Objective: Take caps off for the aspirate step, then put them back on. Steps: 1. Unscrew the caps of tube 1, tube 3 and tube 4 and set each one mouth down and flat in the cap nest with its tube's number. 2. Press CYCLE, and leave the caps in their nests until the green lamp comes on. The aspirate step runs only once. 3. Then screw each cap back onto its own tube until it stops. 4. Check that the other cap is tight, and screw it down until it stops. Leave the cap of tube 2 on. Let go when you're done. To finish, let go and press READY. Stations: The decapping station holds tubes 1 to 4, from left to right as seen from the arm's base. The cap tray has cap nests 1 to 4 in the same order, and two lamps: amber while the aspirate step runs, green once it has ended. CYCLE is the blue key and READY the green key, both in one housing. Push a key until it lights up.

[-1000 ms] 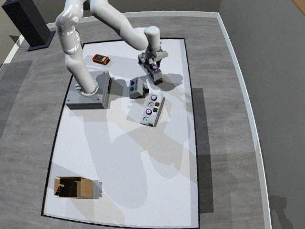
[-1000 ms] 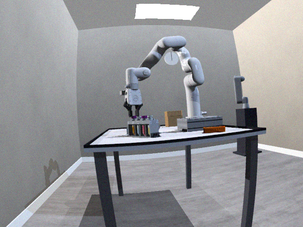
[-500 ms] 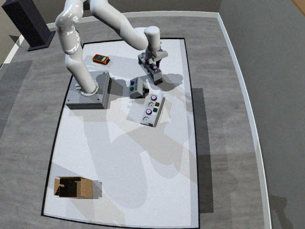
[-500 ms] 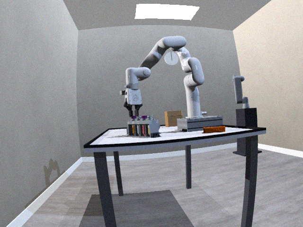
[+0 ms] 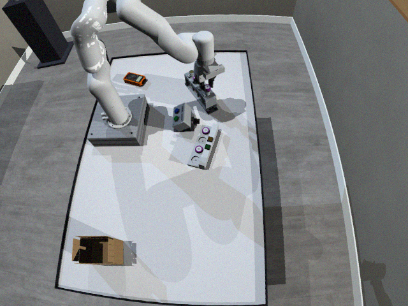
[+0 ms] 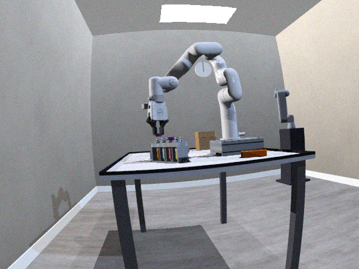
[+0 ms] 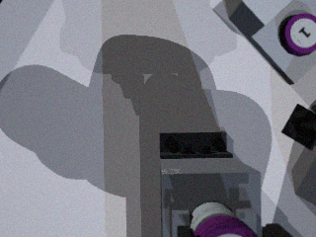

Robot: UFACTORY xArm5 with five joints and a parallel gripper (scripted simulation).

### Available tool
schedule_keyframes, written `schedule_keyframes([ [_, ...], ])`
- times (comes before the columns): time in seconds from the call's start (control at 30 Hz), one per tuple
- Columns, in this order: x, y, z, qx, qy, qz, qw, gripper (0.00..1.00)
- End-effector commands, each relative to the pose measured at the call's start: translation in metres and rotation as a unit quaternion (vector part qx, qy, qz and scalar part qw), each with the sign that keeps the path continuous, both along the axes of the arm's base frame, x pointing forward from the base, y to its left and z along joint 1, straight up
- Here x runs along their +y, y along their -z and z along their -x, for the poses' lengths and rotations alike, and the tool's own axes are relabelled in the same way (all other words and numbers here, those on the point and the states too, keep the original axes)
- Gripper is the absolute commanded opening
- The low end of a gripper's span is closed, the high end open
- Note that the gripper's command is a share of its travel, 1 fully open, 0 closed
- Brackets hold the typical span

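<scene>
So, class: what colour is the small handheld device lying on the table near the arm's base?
Orange with a dark face, clearest in the top view.

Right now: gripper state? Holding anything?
Gripper: closed on a purple cap, at the decapping station.
</scene>
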State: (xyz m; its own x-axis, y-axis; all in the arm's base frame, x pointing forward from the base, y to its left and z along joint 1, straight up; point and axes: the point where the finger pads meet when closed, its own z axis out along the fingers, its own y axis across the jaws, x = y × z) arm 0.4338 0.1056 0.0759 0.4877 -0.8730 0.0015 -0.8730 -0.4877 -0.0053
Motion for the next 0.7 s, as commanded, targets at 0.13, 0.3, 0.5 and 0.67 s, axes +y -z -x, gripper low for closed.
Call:
schedule_keyframes([
  [0.13, 0.0, -0.018, -0.001, -0.001, 0.0, -0.003, 1.0, 0.0],
  [0.3, -0.031, -0.017, 0.006, -0.001, -0.149, -0.001, 0.989, 0.0],
  [0.5, -0.051, -0.017, 0.01, -0.001, -0.246, -0.001, 0.969, 0.0],
  [0.67, -0.062, -0.017, 0.012, -0.002, -0.3, 0.0, 0.954, 0.0],
])
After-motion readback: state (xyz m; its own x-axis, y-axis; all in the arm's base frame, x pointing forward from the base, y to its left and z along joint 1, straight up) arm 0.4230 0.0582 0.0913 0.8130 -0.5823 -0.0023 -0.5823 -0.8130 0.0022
